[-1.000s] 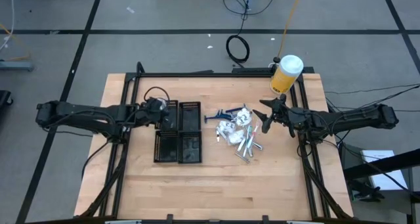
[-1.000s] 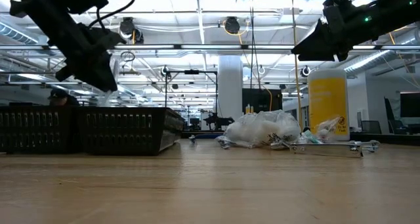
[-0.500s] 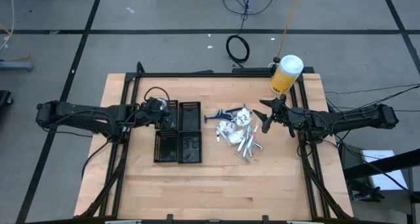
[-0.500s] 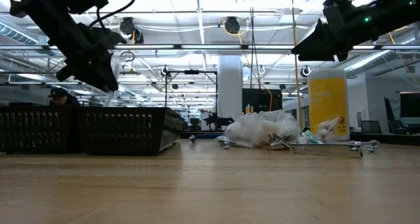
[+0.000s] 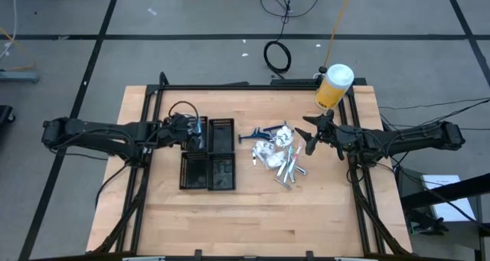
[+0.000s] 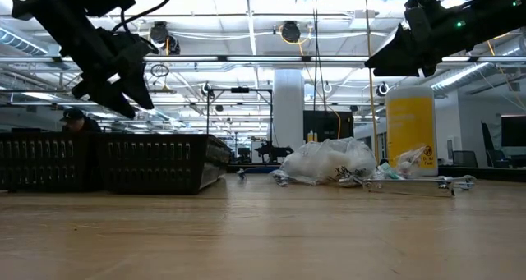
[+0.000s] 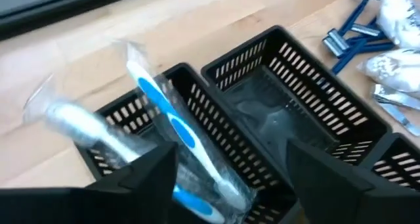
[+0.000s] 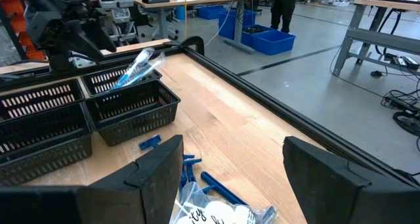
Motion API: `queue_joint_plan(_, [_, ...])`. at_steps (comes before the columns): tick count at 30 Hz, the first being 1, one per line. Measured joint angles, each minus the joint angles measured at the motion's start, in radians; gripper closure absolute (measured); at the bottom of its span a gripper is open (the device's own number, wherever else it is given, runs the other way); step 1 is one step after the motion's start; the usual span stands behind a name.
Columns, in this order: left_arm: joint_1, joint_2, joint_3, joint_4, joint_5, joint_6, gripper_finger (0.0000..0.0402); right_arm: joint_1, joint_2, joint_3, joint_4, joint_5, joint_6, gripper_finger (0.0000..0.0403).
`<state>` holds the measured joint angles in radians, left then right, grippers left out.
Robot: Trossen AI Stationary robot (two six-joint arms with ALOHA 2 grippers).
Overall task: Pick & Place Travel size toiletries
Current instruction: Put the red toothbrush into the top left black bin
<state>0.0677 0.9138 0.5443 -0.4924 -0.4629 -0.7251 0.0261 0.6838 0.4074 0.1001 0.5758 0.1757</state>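
Left claw (image 5: pixel 197 128): fingers spread wide over the black tray (image 5: pixel 220 123), far-left compartment; nothing gripped.
Wrapped toothbrush (image 7: pixel 172 135): between those fingers, tilted over that compartment; likely light, stiff, with slippery film.
Toiletries pile (image 5: pixel 277 157): on the surface right of the tray; razors (image 5: pixel 256 134) probably best taken by the handle.
Right claw (image 5: pixel 311 132): wide, empty, just beside the pile.

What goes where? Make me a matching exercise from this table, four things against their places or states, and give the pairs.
1 yellow jar
2 blue razors
3 wrapped toothbrush
4 right gripper

A flat on the wood between the black tray and the packet pile
B open, above the table beside the pile
C upright at the table's edge
D tilted, sticking up from the tray

Pairs: 1-C, 2-A, 3-D, 4-B
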Motion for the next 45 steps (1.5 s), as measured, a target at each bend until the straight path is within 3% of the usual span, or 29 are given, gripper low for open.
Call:
queue_joint_plan(9, [0.025,-0.018,0.108,0.068,-0.012,0.155,0.0076,0.001,0.031,0.0,0.0,-0.014,0.028,0.0156])
queue_joint_plan(16, [0.024,-0.009,0.116,0.327,-0.025,0.361,0.0073,0.002,0.211,0.0,-0.055,-0.266,0.026,0.0156])
queue_joint_plan(20, [0.024,0.009,0.116,0.339,-0.024,0.371,0.0073,0.002,0.302,0.0,-0.164,-0.34,0.117,0.0156])
queue_joint_plan(27, [0.024,0.077,0.116,0.355,-0.036,0.387,0.0077,0.002,0.404,0.0,-0.199,-0.322,0.081,0.0156])
queue_joint_plan(32, [0.024,0.143,0.115,0.351,-0.036,0.391,0.0087,0.002,0.426,-0.001,-0.198,-0.446,0.039,0.0156])
queue_joint_plan(40, [0.024,0.211,0.115,0.352,-0.035,0.412,0.0092,0.002,0.422,0.0,-0.18,-0.697,0.101,0.0156])
queue_joint_plan(45, [0.024,0.214,0.115,0.385,-0.035,0.447,0.0092,0.002,0.42,0.0,-0.197,-0.711,0.042,0.0156])
